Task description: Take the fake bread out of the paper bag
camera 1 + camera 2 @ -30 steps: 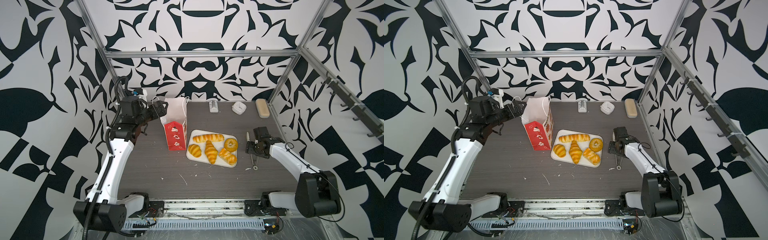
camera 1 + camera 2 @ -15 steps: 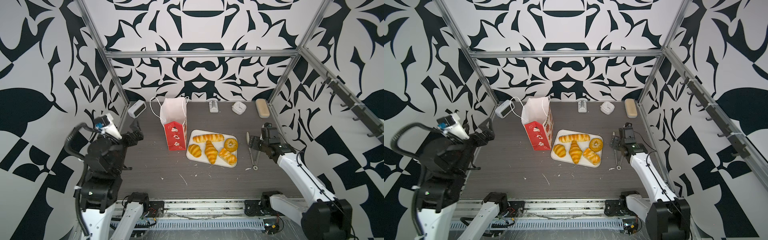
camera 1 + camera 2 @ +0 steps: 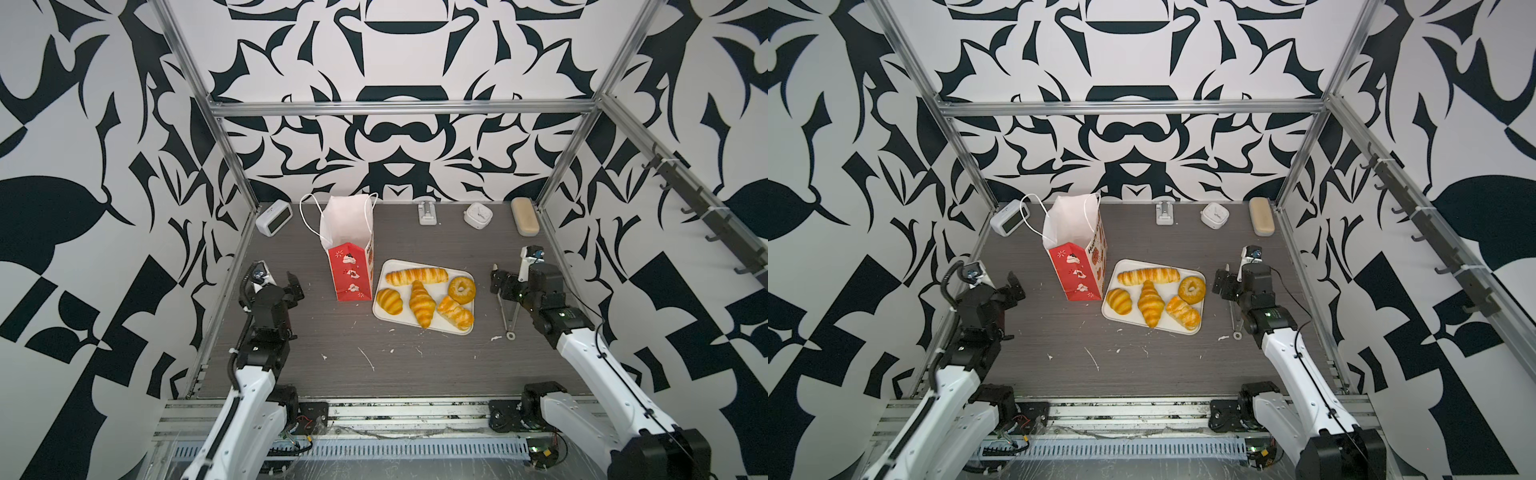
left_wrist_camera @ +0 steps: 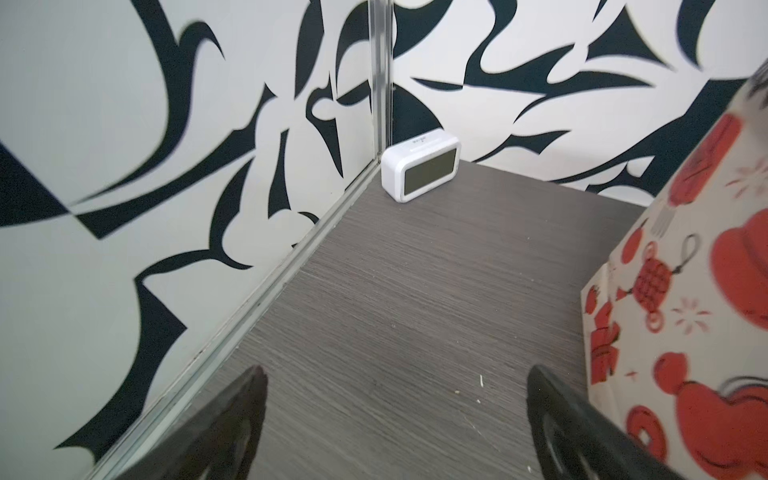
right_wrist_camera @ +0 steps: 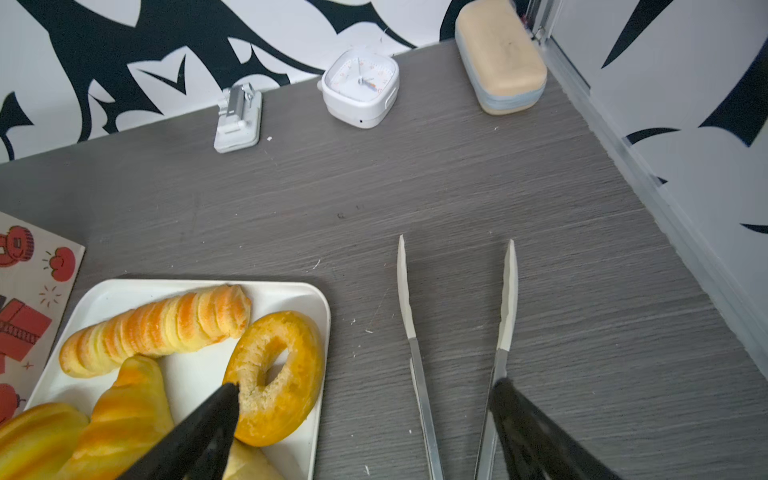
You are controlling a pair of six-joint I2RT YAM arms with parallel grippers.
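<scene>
The paper bag (image 3: 351,270) (image 3: 1077,270) stands upright at the back left, red outside and white inside; only its white inner wall shows at the mouth. The fake bread lies on a white tray (image 3: 456,272) to its right: striped loaf (image 3: 417,275), ring bagel (image 3: 461,289) (image 5: 278,374), two croissants (image 3: 422,303) (image 3: 389,301) and a twisted pastry (image 3: 455,312). My left gripper (image 3: 296,286) (image 4: 395,386) hangs open and empty left of the bag (image 4: 685,291). Between the tray and metal tongs (image 5: 415,374), my right gripper (image 3: 496,282) (image 5: 365,395) is open.
The tongs (image 3: 509,316) lie on the table right of the tray. Along the back wall stand a white digital clock (image 3: 274,216) (image 4: 422,170), a small white stand (image 3: 427,212), a square white clock (image 3: 478,215) and a beige case (image 3: 525,216). Metal frame posts edge the table.
My left arm has swung from the bag's mouth back and down to the table's left side. My right gripper has opened wider above the tongs and risen a little.
</scene>
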